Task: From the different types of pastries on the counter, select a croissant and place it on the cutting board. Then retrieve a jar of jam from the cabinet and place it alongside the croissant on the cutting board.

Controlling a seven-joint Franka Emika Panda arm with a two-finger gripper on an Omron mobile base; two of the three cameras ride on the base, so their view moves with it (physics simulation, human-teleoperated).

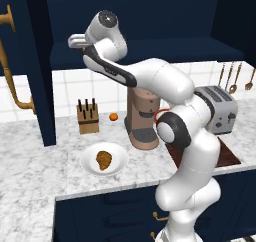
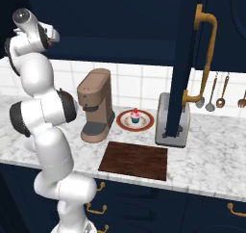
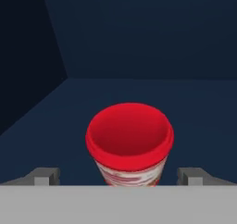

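Gripper (image 3: 118, 176) spread around jam jar (image 3: 129, 142)

A brown coffee machine (image 1: 143, 120) stands on the worktop with a small orange fruit (image 1: 113, 117) and a wooden knife block (image 1: 87, 117) to its left. A silver toaster (image 1: 218, 109) sits to its right, below hanging utensils (image 1: 233, 78).
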